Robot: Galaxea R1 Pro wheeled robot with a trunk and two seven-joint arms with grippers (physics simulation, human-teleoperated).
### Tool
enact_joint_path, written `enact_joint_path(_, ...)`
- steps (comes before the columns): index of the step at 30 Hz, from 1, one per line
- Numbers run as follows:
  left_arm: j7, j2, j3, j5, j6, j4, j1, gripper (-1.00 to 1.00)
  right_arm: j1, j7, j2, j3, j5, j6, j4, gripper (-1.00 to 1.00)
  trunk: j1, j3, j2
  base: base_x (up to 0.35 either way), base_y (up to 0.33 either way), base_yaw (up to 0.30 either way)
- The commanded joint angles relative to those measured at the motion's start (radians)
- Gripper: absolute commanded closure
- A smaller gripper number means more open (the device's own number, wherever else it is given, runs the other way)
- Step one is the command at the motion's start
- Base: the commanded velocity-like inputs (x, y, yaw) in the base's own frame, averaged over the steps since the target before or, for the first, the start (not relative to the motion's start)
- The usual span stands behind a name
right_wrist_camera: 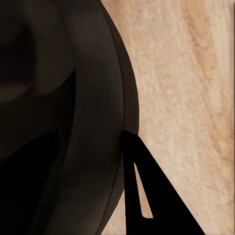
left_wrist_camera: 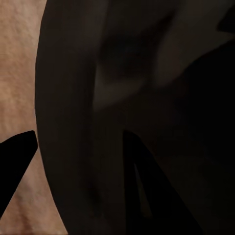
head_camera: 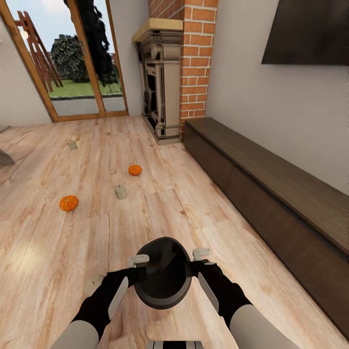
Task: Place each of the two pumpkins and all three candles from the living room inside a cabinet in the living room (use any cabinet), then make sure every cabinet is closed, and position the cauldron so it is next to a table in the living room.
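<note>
Two grippers clamp the cauldron point(head_camera: 162, 278) from opposite sides at the near edge of the head view: the left gripper point(head_camera: 137, 269) pinches the rim on its left, and the right gripper point(head_camera: 198, 264) pinches the rim on its right, so the dark pot hangs between the two black forearms with its wide mouth tipped toward the camera. In the left wrist view one dark finger point(left_wrist_camera: 147, 191) lies against the cauldron's wall point(left_wrist_camera: 98, 122) with the other out over the plank floor point(left_wrist_camera: 19, 73); in the right wrist view a finger point(right_wrist_camera: 144, 191) sits against the outside of the rim point(right_wrist_camera: 98, 137). Just left of the left forearm a cream candle point(head_camera: 93, 284) stands on the floor point(head_camera: 48, 252). Farther out, one pumpkin point(head_camera: 69, 202) lies to the left, a second candle point(head_camera: 120, 192) stands near the middle, and the other pumpkin point(head_camera: 135, 169) sits just beyond it. A third candle point(head_camera: 72, 144) stands well apart toward the glazed doors point(head_camera: 72, 63). Along the right wall runs the long dark cabinet point(head_camera: 271, 203), its front panels closed, ending at the brick chimney point(head_camera: 196, 63) and the ornate fireplace surround point(head_camera: 160, 82).
</note>
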Motion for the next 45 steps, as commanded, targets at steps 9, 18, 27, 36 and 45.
enact_joint_path(9,0.001,0.001,-0.001,0.016,0.004,-0.001,0.0,1.0,-0.001,-0.005,0.0,0.005,-0.035,0.001,-0.004,1.0,-0.004,0.034,0.002,0.0,0.0,0.0)
enact_joint_path(18,0.0,0.001,-0.001,0.014,0.004,-0.002,0.0,1.0,-0.001,-0.006,0.0,0.005,-0.035,0.001,-0.004,1.0,-0.008,0.069,0.004,0.0,0.0,0.0)
enact_joint_path(27,-0.001,0.004,0.001,0.017,0.006,-0.001,0.0,1.0,-0.001,-0.005,0.0,0.005,-0.035,0.001,-0.004,1.0,-0.016,0.103,0.013,0.0,0.0,0.0)
enact_joint_path(36,0.001,0.005,0.002,0.017,0.004,0.008,0.0,1.0,-0.001,-0.005,0.0,0.005,-0.035,0.001,-0.004,1.0,-0.05,0.131,0.076,0.0,0.0,0.0)
enact_joint_path(45,0.001,0.005,0.002,0.017,0.004,0.009,0.0,1.0,-0.001,-0.005,0.0,0.005,-0.035,0.001,-0.006,1.0,-0.085,0.159,0.139,0.0,0.0,0.0)
